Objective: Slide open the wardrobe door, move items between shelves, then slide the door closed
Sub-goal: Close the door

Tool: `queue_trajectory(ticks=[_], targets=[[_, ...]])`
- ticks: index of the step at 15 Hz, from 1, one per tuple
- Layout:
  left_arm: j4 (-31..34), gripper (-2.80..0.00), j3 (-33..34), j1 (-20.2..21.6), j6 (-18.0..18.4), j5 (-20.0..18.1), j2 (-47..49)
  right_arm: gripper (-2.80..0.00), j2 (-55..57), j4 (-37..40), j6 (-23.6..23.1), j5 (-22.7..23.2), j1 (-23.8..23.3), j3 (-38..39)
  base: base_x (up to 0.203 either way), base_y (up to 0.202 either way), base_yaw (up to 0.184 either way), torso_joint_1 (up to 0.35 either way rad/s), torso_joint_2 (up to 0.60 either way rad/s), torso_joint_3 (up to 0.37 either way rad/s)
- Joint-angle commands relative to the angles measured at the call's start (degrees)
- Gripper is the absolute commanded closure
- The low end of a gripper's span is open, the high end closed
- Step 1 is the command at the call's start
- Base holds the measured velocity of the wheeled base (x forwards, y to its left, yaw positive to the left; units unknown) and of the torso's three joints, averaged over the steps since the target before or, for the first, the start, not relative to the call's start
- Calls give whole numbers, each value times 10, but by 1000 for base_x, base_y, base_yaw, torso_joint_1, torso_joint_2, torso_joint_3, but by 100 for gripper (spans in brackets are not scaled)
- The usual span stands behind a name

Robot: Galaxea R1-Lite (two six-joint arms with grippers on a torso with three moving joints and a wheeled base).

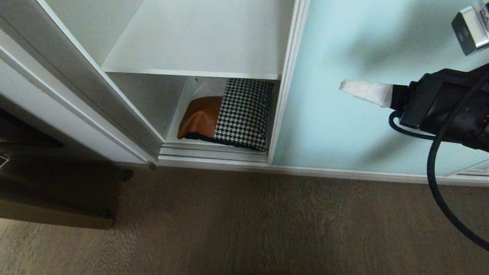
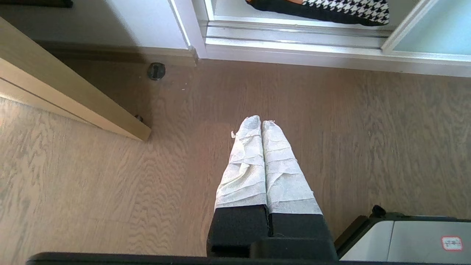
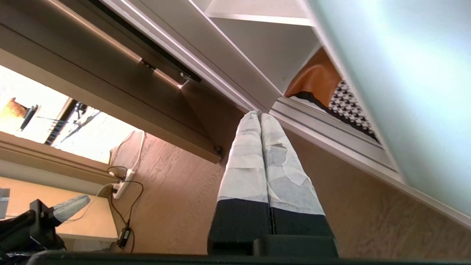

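Cushion (image 1: 229, 114) on bottom shelf (image 1: 174, 126) (upper shelf (image 1: 198, 42) bare), right gripper (image 1: 344, 86) jaws pressed together, holding nothing

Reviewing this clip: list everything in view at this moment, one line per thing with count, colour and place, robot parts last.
sliding wardrobe door: one, frosted pale aqua, covering the wardrobe's right part, opening at left uncovered
shelves: two seen, white, an upper board and the bottom one
cushion: one, brown, houndstooth and black patches, lying on the bottom shelf
door track: one, silver-white, along the wardrobe's base
floor: grey-brown wood, in front of the wardrobe
wooden door: one, light wood, left of the wardrobe
right gripper: shut, white-wrapped fingers, in front of the sliding door
left gripper: shut, white-wrapped, over the floor
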Motion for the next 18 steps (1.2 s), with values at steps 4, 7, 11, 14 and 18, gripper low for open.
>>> queue_trajectory(ticks=[4,7,11,14,18], targets=[[0,0,1,0,0,0,1,0,-1,-4,2,3,-21,14,0,0,0,0,0,0],[0,0,1,0,0,0,1,0,23,-5,2,5,-11,3,0,0,0,0,0,0],[0,0,0,0,0,0,1,0,77,-6,2,1,19,-29,0,0,0,0,0,0],[0,0,1,0,0,0,1,0,115,-5,3,-4,43,-62,0,0,0,0,0,0],[0,0,1,0,0,0,1,0,170,-5,3,-18,54,-112,0,0,0,0,0,0]])
